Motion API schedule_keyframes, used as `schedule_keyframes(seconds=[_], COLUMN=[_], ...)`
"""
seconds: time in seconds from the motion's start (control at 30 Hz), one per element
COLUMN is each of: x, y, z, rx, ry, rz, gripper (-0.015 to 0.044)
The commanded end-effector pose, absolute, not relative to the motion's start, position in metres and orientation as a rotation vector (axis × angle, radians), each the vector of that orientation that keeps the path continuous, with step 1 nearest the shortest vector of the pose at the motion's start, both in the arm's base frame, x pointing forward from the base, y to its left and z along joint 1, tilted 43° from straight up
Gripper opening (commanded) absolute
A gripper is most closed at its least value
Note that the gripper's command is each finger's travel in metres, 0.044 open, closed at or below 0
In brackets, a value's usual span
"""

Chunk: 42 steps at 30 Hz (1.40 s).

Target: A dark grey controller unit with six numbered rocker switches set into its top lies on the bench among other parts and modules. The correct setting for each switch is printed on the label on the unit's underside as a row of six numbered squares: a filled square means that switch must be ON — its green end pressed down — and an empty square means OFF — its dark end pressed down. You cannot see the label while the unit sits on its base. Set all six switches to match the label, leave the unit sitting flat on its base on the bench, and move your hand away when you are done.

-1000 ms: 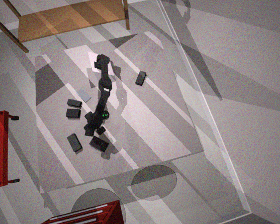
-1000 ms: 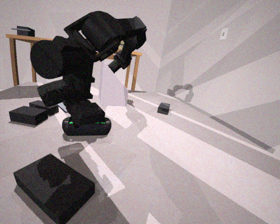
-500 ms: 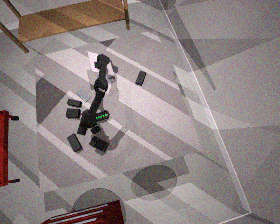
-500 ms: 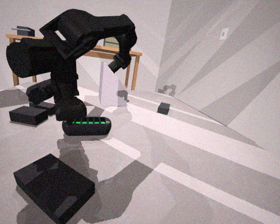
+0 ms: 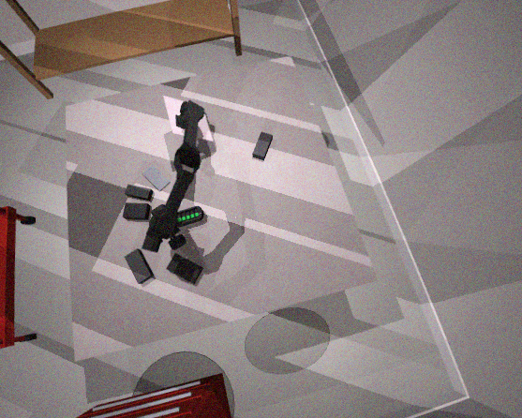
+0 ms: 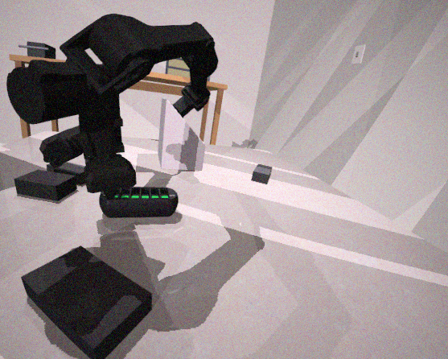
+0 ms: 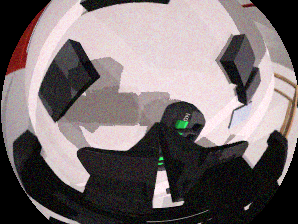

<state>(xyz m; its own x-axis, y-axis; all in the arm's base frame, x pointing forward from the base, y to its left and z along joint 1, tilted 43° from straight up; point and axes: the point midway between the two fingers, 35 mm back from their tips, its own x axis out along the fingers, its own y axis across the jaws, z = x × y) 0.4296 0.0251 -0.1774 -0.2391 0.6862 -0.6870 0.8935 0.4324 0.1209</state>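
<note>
The dark grey controller unit (image 5: pixel 191 222) (image 6: pixel 139 207) (image 7: pixel 175 111) sits on the bench, its switch side up and its label side hidden. In the exterior view a row of green strips shows along the near side of its top, with the leftmost switch partly covered by the arm. Which ends are pressed down is too small to tell. My gripper (image 7: pixel 158 125) is shut and empty, its fingertips low over the switch row in the wrist view and hiding much of it. Whether they touch a switch cannot be told.
A dark block (image 5: pixel 185 269) (image 6: pixel 85 298) (image 7: pixel 67 82) lies in front of the unit, another block (image 5: pixel 140 266) to its left. Two more blocks (image 5: pixel 137 211) (image 5: pixel 139 192) and a pale flat plate (image 5: pixel 156 178) (image 7: pixel 241 115) lie behind left. A small block (image 5: pixel 262 145) (image 6: pixel 261 174) lies far right.
</note>
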Motion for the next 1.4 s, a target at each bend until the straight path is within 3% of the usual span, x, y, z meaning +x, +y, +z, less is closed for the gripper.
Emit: schedule_keyframes(seconds=[0.0,0.53,1.37], x=[0.429,0.38,0.376], y=[0.024,-0.01,0.017], z=[-0.177,-0.162,-0.192], rx=[1.332,1.653,1.653], ry=[2.006,1.972,1.972], rz=[-0.392,-0.539,-0.538], gripper=[0.0026,0.044,0.044])
